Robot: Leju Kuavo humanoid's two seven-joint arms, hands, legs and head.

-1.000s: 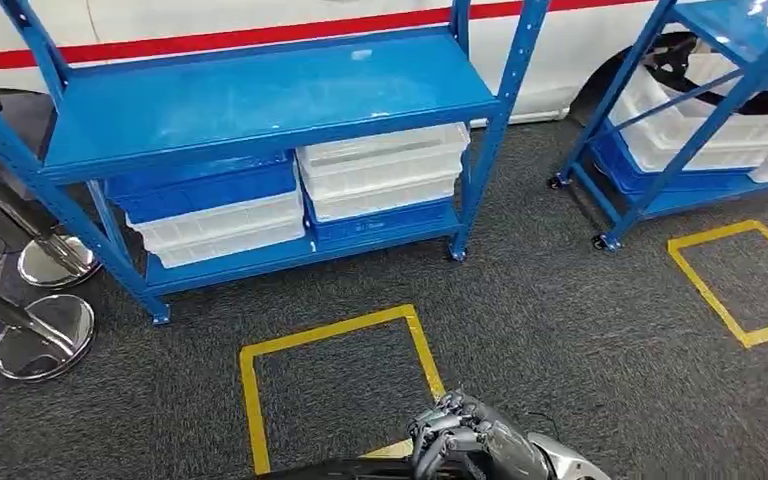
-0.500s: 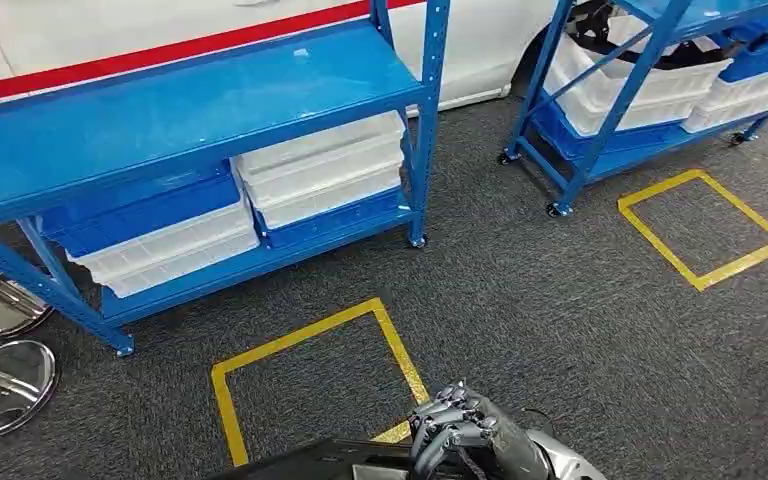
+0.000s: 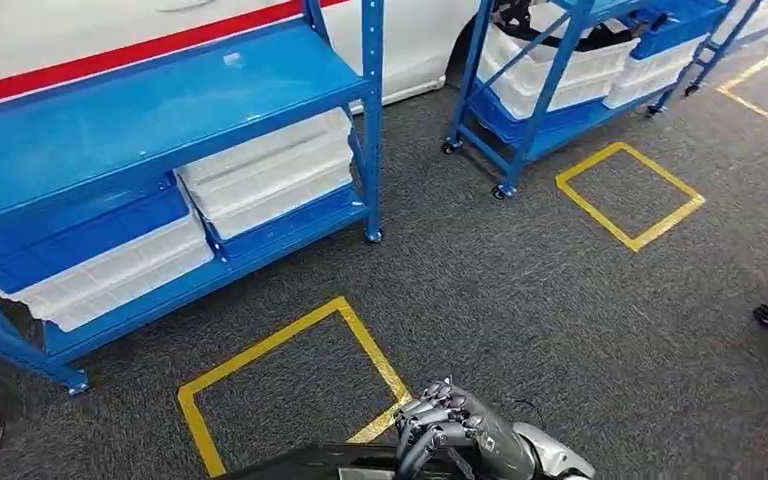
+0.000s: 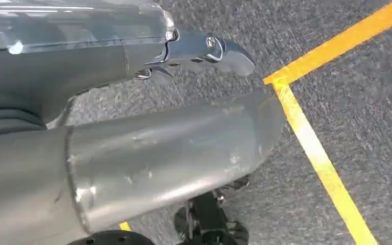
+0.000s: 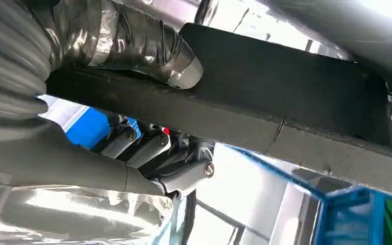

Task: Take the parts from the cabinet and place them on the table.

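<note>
Black, flat and seemingly stiff, the part (image 3: 300, 468) was held at one edge over the carpet (image 3: 560, 330) by the closed fingers (image 5: 148, 147) of the right hand (image 3: 455, 432), and was judged light but liable to tilt, while the left hand (image 4: 148, 153) was open.

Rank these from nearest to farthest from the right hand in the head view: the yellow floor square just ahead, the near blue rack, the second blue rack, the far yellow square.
From the right hand:
1. Near yellow floor square, right beside it, to its left.
2. Near blue rack, ahead-left.
3. Far yellow square, ahead-right.
4. Second blue rack, behind that square.
</note>
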